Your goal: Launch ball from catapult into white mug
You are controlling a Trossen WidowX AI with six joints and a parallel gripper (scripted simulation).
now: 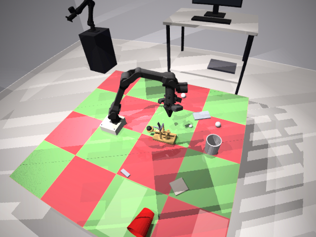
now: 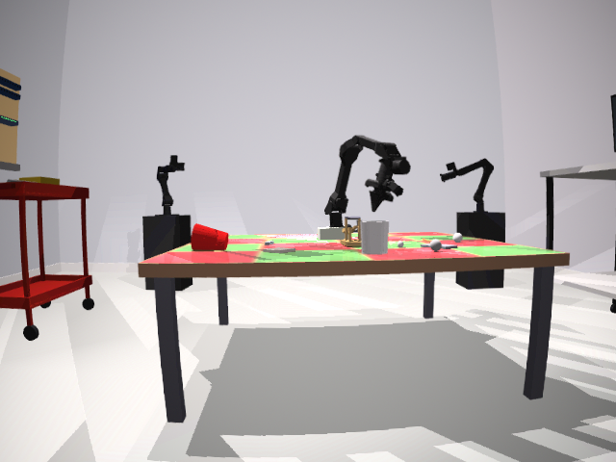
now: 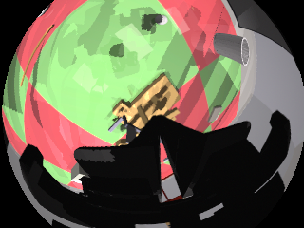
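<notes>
Catapult (image 1: pixel 164 139) (image 2: pixel 352 243) (image 3: pixel 161 92) seemingly loaded with the black ball (image 1: pixel 149 128), we hover, gripper (image 1: pixel 169 115) (image 2: pixel 374 209) (image 3: pixel 156 120) empty and pinched together, needing white mug (image 1: pixel 211 148) (image 2: pixel 374 237) (image 3: pixel 229 49) aim confirmed before firing.

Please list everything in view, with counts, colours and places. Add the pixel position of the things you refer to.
catapult (image 1: pixel 164 139) (image 2: pixel 351 243) (image 3: pixel 163 90): one, tan, mid-table
black ball (image 1: pixel 149 128): one, at the catapult's cup
white mug (image 1: pixel 212 149) (image 2: pixel 374 237) (image 3: pixel 229 48): one, upright
balls (image 1: pixel 217 124) (image 2: pixel 435 244) (image 3: pixel 163 20): three, whitish, around mug and arm
plastic cup (image 1: pixel 142 221) (image 2: pixel 209 237): one, red, tipped over
flat pieces (image 1: pixel 178 186) (image 2: pixel 281 250) (image 3: pixel 216 113): three, pale, scattered
rod (image 3: pixel 38 52): one, orange, on table
table (image 1: pixel 94 178) (image 2: pixel 347 269) (image 3: pixel 95 57): one, red-green checkered top
cart (image 2: pixel 49 191): one, red, left of table
desk (image 1: pixel 178 19) (image 2: pixel 577 171): one, pale, behind
monitor (image 1: pixel 217 2), keyboard (image 1: pixel 211 19): one each, black, on desk
other arms (image 1: pixel 90 15) (image 2: pixel 166 189): two, black, on pedestals (image 1: pixel 98 51) (image 2: pixel 166 239)
arm (image 1: pixel 153 73) (image 2: pixel 343 173): one, black, white base (image 1: pixel 110 126) (image 2: pixel 328 232) (image 3: pixel 78 174)
gripper (image 1: pixel 169 114) (image 2: pixel 375 209) (image 3: pixel 156 120): one, black, shut above table
</notes>
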